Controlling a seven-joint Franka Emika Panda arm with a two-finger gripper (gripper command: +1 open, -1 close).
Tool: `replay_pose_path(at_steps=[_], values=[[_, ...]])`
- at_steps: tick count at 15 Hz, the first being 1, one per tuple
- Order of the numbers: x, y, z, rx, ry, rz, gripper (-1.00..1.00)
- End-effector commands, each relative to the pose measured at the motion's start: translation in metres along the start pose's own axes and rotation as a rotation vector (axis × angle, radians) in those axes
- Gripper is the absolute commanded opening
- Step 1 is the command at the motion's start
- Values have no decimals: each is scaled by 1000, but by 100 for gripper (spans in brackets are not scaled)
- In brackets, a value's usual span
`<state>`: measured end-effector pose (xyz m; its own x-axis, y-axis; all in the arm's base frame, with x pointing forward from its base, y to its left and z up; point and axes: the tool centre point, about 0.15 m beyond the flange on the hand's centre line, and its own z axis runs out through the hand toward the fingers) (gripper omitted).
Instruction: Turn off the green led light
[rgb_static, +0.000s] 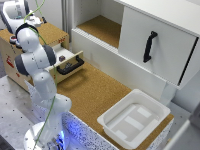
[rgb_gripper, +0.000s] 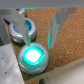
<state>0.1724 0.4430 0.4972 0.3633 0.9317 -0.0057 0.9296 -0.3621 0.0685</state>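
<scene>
The wrist view looks down between the gripper (rgb_gripper: 39, 25) fingers, which stand apart with nothing between them. Just below them on the cork surface sits the green led light (rgb_gripper: 34, 56), a round button in a grey ring, glowing brightly. Just beside it lies a second round button (rgb_gripper: 23, 31), with a blue top; one finger (rgb_gripper: 19, 24) partly covers it.

In the exterior view the white arm (rgb_static: 37, 62) rises from its base at the near edge of the table (rgb_static: 95, 92) and bends over the wooden box, hiding the buttons. A white bin (rgb_static: 135, 117) rests at the near corner on the exterior view's right. The wooden box's drawer (rgb_static: 67, 62) stands pulled open with a black handle. Along the far edge stands a white cabinet (rgb_static: 150, 40) with a black-handled sliding door.
</scene>
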Motion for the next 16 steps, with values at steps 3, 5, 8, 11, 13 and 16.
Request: replay_pose_path(at_steps=[3,5,8,11,13,16], values=[[-15,3,27,21,112,-7,-100],[-15,3,34,19,114,-2,-100],[-21,-1,43,36,116,14,-100],[-24,-12,33,32,141,-4,-100],[-28,-20,36,43,131,-15,-100],[-32,-19,46,49,115,-2,-100]])
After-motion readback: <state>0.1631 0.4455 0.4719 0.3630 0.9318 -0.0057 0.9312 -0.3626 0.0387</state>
